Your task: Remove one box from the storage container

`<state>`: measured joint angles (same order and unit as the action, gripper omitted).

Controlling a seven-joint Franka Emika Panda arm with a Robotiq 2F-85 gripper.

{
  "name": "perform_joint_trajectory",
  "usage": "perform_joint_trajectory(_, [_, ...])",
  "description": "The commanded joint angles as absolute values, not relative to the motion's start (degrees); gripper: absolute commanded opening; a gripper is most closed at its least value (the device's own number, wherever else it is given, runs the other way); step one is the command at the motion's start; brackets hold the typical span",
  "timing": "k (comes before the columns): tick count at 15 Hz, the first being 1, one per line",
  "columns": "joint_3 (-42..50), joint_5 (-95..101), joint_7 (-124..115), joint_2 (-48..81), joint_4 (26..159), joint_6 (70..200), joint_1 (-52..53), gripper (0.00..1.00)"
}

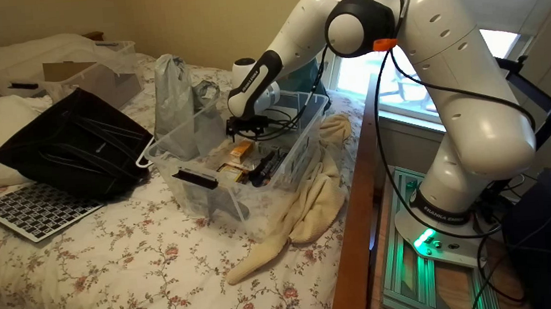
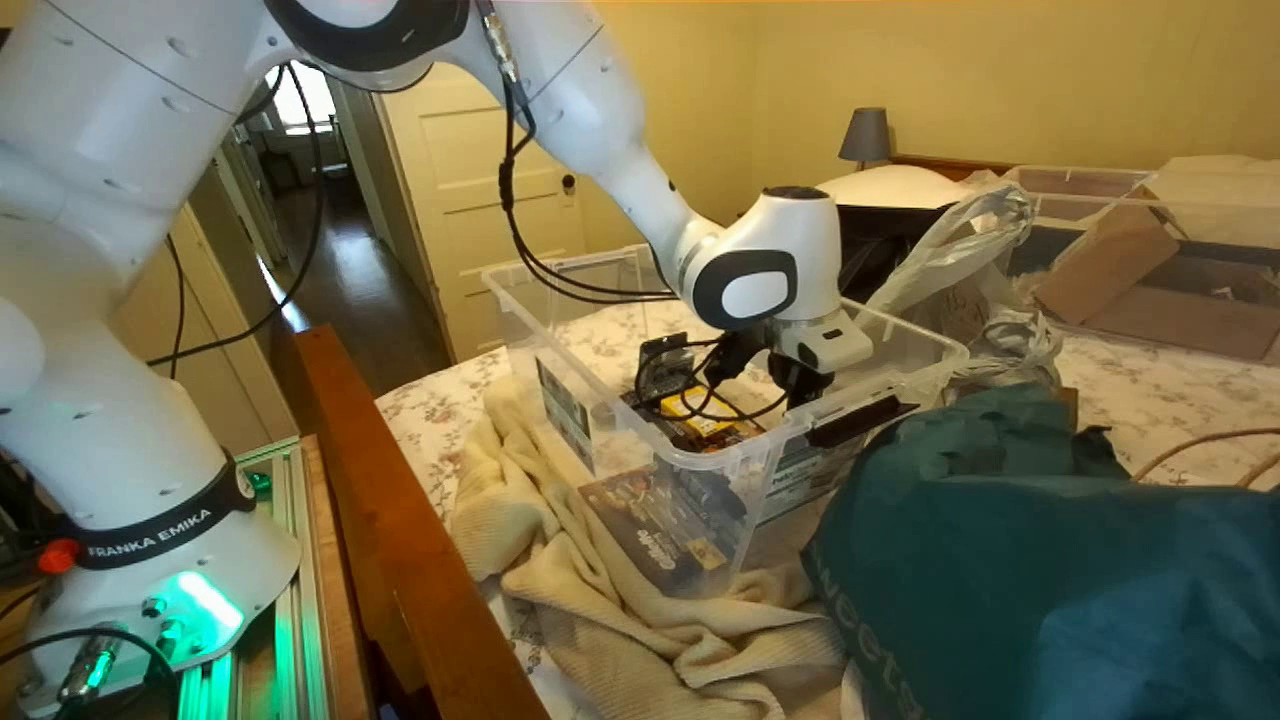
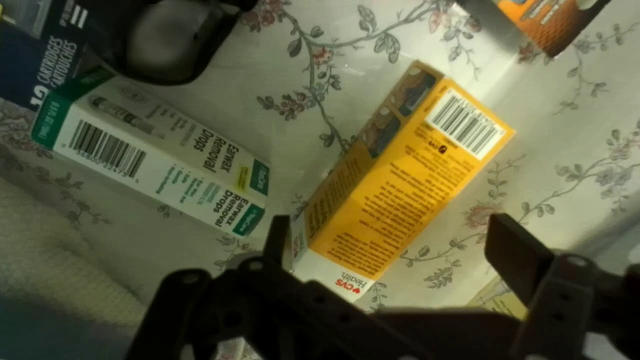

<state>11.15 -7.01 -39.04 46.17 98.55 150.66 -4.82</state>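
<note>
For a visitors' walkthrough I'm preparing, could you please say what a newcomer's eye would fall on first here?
Most likely the big white robot arm, rising beside the bed and reaching over the clear storage container. In the wrist view, the yellow-orange box stands out near the middle, with the open gripper at the bottom. In an exterior view, a teal bag fills the lower right.

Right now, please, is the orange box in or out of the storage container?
In: an exterior view shows the orange box within the storage container, enclosed by its walls.
</note>
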Motion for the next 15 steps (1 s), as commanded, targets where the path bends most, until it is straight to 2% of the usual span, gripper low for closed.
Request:
perform_joint_trajectory(1, [11.5, -8.9, -39.5, 49.5, 94.6, 150.1, -4.4, 1.0])
perform_joint_trajectory(15, [11.9, -8.9, -39.1, 51.1, 93.8, 144.8, -4.4, 1.0])
